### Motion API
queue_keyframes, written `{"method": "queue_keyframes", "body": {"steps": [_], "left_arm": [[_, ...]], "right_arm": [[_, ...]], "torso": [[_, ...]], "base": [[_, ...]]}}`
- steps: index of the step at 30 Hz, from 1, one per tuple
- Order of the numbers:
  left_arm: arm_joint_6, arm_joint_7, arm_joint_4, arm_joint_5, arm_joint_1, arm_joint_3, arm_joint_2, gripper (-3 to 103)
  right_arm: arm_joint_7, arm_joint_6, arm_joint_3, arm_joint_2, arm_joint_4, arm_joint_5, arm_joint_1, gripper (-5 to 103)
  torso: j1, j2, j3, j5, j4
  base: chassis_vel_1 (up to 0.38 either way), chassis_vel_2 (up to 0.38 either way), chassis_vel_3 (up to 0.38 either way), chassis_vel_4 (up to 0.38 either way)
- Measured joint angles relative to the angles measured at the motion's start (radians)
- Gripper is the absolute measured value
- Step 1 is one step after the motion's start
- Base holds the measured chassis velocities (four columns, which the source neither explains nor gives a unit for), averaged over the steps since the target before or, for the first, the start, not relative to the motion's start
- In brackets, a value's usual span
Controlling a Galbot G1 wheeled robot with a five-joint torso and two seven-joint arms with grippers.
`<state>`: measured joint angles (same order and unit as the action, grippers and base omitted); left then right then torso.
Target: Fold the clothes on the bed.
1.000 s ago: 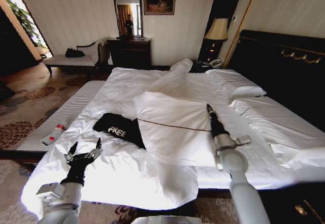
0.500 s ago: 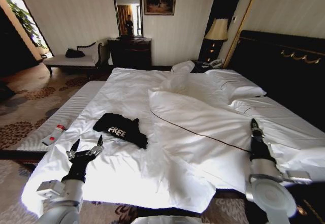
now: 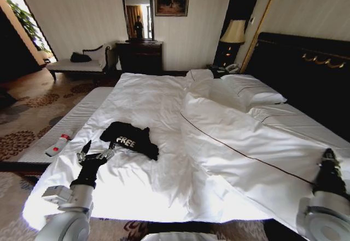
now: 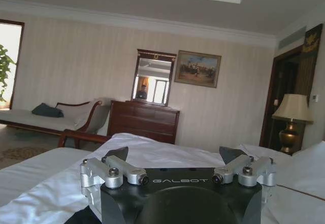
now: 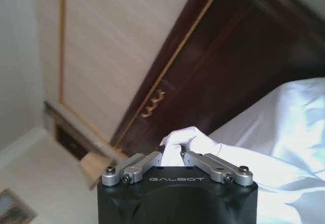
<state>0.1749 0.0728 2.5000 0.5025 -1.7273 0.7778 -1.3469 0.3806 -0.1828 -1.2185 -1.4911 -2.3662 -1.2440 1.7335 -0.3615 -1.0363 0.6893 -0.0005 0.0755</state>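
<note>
While it lies bunched on the white sheet near the foot-side left part of the bed (image 3: pixel 136 96), the one black T-shirt (image 3: pixel 130 139) shows itself as a soft, crumpled heap with white "FREE" lettering facing up and one dark fold trailing toward the duvet. I count a single shirt, one white duvet (image 3: pixel 246 153) with a thin dark seam line running across it, and two pillows (image 3: pixel 254 90) up by the dark headboard (image 3: pixel 306 71). My left gripper (image 3: pixel 97 152) hovers just beside the shirt's near edge, fingers spread wide with nothing between them; in my left wrist view the same gripper (image 4: pixel 175 160) points across the bed toward a dresser (image 4: pixel 143 122) and one mirror (image 4: pixel 152 77). My right gripper (image 3: pixel 328 154) sits low at the right side of the bed, and in my right wrist view the gripper (image 5: pixel 173 155) is pinched narrow on a tuft of the white duvet (image 5: pixel 183 138). One small white bottle with a red cap (image 3: pixel 57 145) lies on the striped bench (image 3: pixel 60 129) beside the bed.
</note>
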Motion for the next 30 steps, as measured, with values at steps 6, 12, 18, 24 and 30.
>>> {"method": "queue_keyframes", "body": {"steps": [6,12,18,24,30], "left_arm": [[0.008,0.007,0.000,0.058,0.029,0.003,0.069,100],[0.016,0.009,0.000,0.101,0.071,-0.009,0.102,100],[0.017,0.011,0.000,0.105,0.086,-0.033,0.114,100],[0.020,0.011,-0.010,0.110,0.116,-0.065,0.136,100],[0.020,0.010,-0.016,0.113,0.124,-0.078,0.151,100]], "right_arm": [[0.076,-0.003,-0.050,-0.077,-0.051,0.076,0.079,2],[0.156,-0.003,-0.127,-0.112,-0.025,0.104,0.121,2],[0.196,-0.030,-0.184,-0.120,0.033,0.103,0.180,2],[0.253,-0.051,-0.195,-0.119,0.088,0.118,0.206,2],[0.301,-0.053,-0.194,-0.118,0.112,0.134,0.209,2]], "torso": [[0.000,0.000,0.000,-0.0003,-0.0001],[0.000,0.000,0.000,-0.0002,0.0004],[0.000,0.000,0.000,0.0001,0.0002],[0.000,0.000,0.000,0.0002,-0.0001],[0.000,0.000,0.000,0.0002,-0.0002]], "base": [[0.000,0.000,0.000,0.000],[0.000,0.000,0.000,0.000],[0.000,0.000,0.000,0.000],[0.000,0.000,0.000,0.000],[0.000,0.000,0.000,0.000]]}}
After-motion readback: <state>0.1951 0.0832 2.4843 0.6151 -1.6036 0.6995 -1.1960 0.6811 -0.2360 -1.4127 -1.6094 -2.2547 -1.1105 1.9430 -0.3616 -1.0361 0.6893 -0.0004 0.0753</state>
